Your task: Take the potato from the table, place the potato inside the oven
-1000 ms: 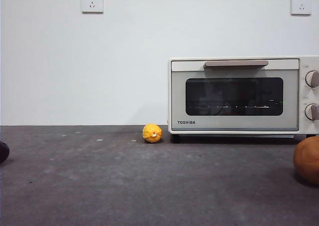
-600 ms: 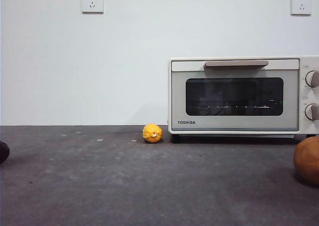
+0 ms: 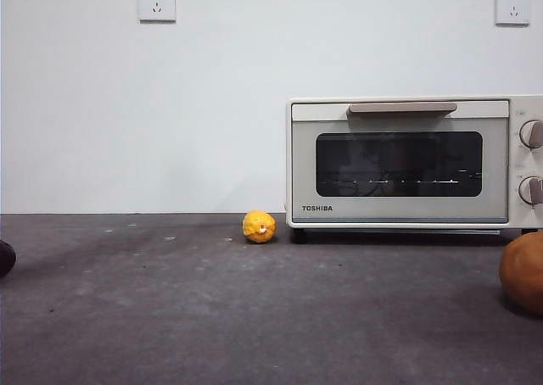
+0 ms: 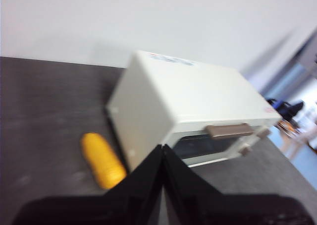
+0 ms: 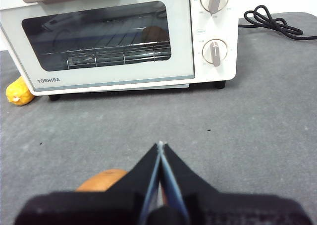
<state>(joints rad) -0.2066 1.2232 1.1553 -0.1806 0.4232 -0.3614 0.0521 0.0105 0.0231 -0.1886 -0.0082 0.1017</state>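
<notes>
**Potato waits, oven shut**

Front view: the potato [image 3: 523, 271] sits on the bench [image 3: 254, 317], in front of the closed oven [image 3: 407, 160].

Left wrist: left hand [image 4: 162, 148] pinched together, empty, in the air left of the oven.

Right wrist: right hand [image 5: 160, 144] closed, empty, over the potato.

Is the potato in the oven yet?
No, nothing is done. The potato sits on the table, and the oven door is shut. The right hand hangs shut above the potato, holding nothing. Left: open the door, grab the potato, put it inside.
</notes>
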